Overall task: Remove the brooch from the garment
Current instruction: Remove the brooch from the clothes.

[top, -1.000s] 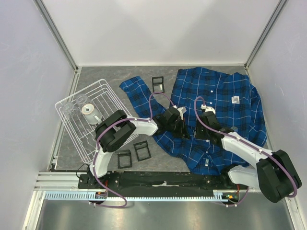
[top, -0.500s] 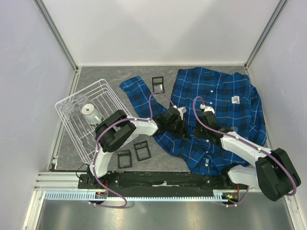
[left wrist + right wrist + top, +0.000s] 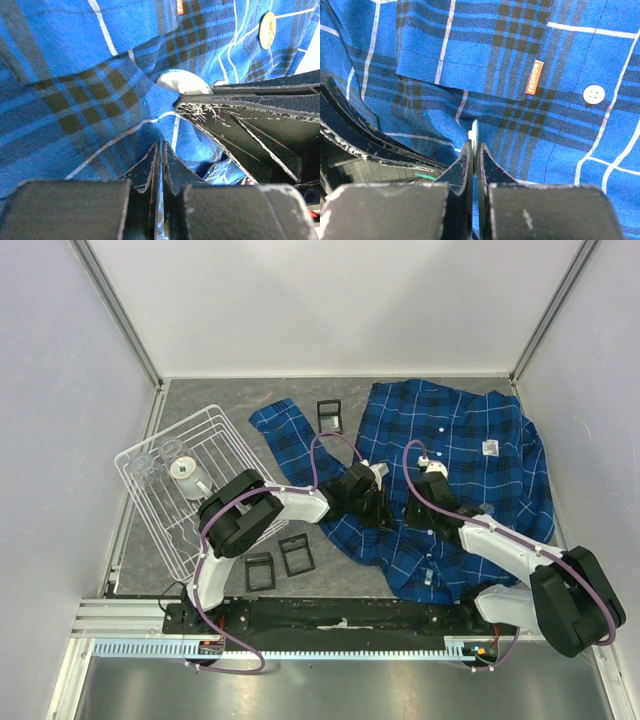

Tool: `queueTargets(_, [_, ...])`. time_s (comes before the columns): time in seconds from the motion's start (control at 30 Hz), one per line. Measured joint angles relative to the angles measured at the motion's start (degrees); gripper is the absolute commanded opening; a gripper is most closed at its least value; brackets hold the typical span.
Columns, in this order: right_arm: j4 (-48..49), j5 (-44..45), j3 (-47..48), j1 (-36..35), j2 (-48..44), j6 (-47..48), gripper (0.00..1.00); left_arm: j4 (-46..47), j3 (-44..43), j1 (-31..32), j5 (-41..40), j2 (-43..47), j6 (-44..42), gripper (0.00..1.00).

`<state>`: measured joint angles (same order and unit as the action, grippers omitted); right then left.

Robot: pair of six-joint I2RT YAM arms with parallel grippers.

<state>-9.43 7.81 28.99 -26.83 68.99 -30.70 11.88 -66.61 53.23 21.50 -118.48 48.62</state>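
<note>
Where the garment (image 3: 470, 445) bunches, the brooch (image 3: 182, 82) looks round, pale.

The grey bench (image 3: 210, 400) carries the garment (image 3: 470, 440) under both jaws, a wire rack (image 3: 170, 530) to their left, one black frame (image 3: 329, 416) beyond them, and two frames (image 3: 296, 553) nearer.

Top external view: illumination is bright, diffuse and even; the white walls (image 3: 330, 300) show no hot spots. Shadows beneath the arms on the garment (image 3: 470, 440) are soft and short. The metal strip (image 3: 330, 685) at the near edge carries a dull sheen.

Left wrist view: the upper right corner is blown out to white. The brooch (image 3: 182, 82) reads pale. The left gripper (image 3: 160, 150) is blurred at its base.

Right wrist view: fabric is sharp. The right gripper (image 3: 473, 145) is soft-focused near the lens.
</note>
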Motion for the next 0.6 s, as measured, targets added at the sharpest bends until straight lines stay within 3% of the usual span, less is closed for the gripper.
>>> queueTargets(0.03, [0.6,0.0,-0.1,0.0,0.2,-0.1,0.02,0.0,0.0,0.0,0.0,0.0,0.0,0.08])
queueTargets(0.13, [1.9,-0.4,-0.2,0.0,0.6,-0.3,0.4,0.0,0.0,0.0,0.0,0.0,0.0,0.08])
queueTargets(0.27, [0.8,-0.7,-0.4,0.1,-0.3,-1.0,0.55,0.0,0.0,0.0,0.0,0.0,0.0,0.08])
queueTargets(0.4, [-1.4,-1.0,0.0,0.1,-2.7,-1.1,0.57,0.0,0.0,0.0,0.0,0.1,0.0,0.08])
queueTargets(0.6, [-2.8,-1.6,0.7,0.3,-4.4,-0.9,0.42,0.0,0.0,0.0,0.0,0.6,0.0,0.08])
